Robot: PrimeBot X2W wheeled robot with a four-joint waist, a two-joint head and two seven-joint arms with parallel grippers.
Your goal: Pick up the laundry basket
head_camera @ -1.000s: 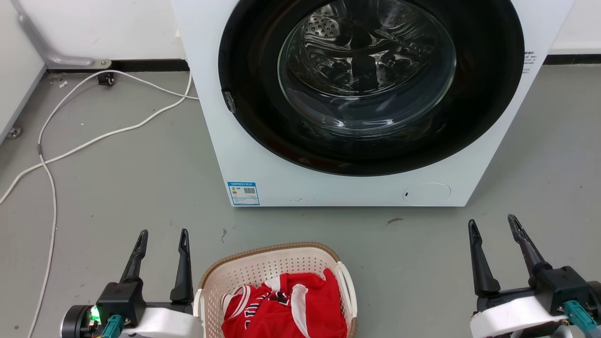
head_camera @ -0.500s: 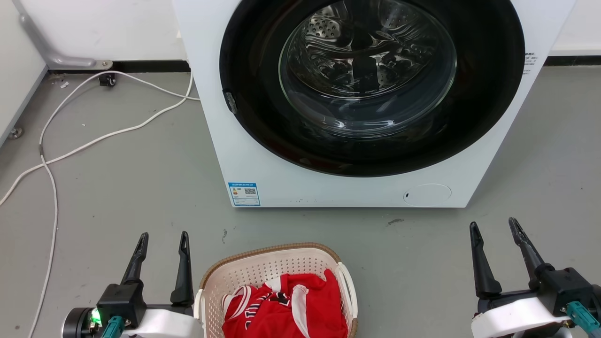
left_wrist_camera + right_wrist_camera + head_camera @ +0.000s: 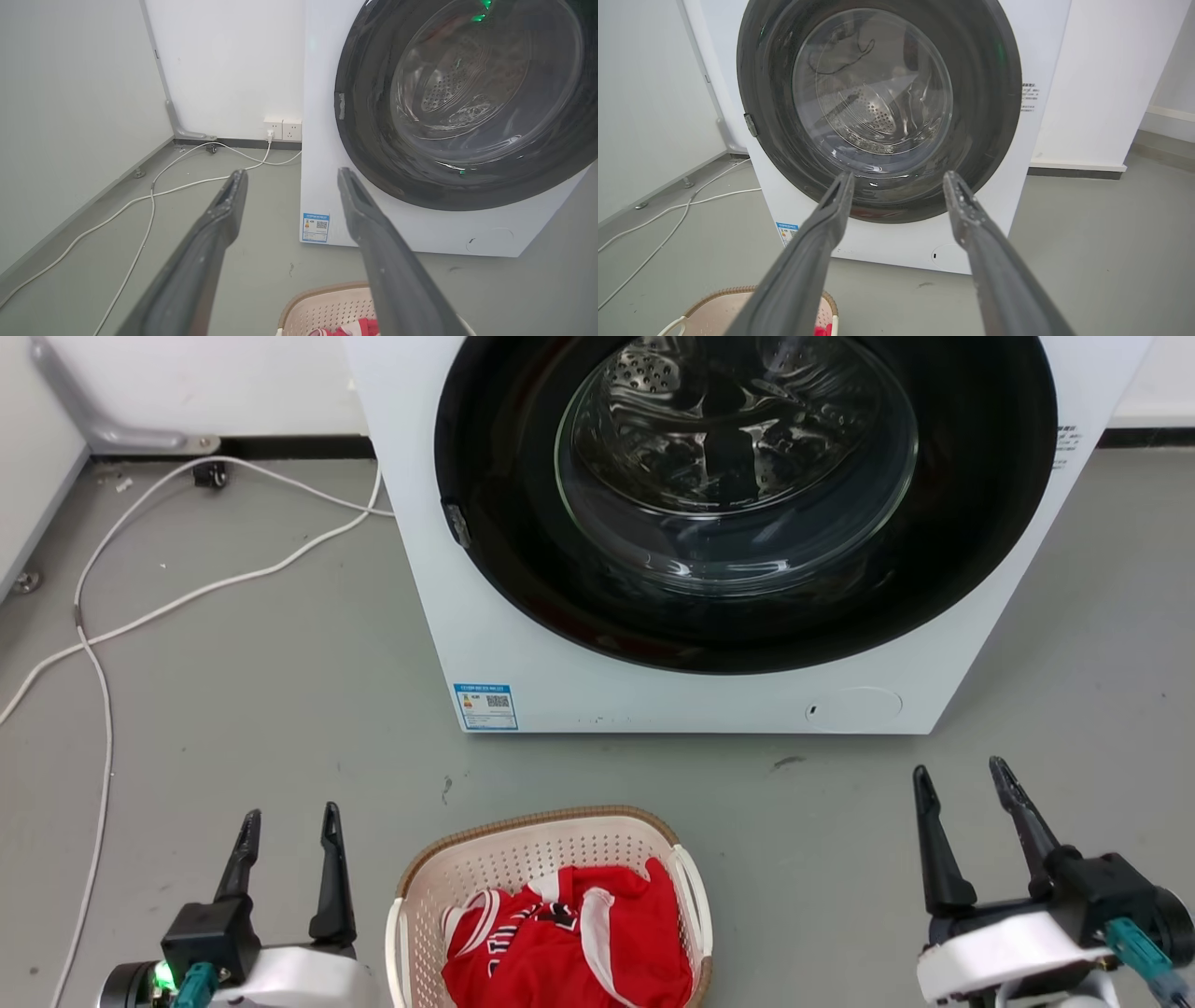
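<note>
Basket: I have the basket [image 3: 523, 854] at the bottom middle of my head view, upright on the floor [image 3: 280, 728], in front of the washer [image 3: 523, 653] and apart from it. Its near end is cut off by the frame edge.
Rim: brown, woven-look, running round the cream perforated wall.
Contents: a red garment [image 3: 569, 943] with white trim lies bunched inside, covering the near part. The far wall is bare.
Handles: one white loop on each side; the right handle [image 3: 695, 905] is the plainer one from my seat.
Left gripper: the left gripper [image 3: 289, 814] sits at lower left, near the basket's left side but not touching it. Its fingers are spread with nothing between them, tips toward the washer.
Right gripper: the right gripper [image 3: 961, 768] sits at lower right, well apart from the basket. Its fingers are released too, with only floor in the gap.
Left wrist view: the basket's far rim shows at the bottom edge, right of centre, partly behind one finger.
Right wrist view: the basket sits in the lower left corner, partly behind one finger.
Washer: white front-loader with a dark round door [image 3: 738, 457]; the drum's holes show through the glass. A blue sticker [image 3: 485, 707] is at its lower left corner.
Cable: a white cable [image 3: 187, 602] trails over the floor left of the washer, up to a socket [image 3: 282, 129] on the wall.
</note>
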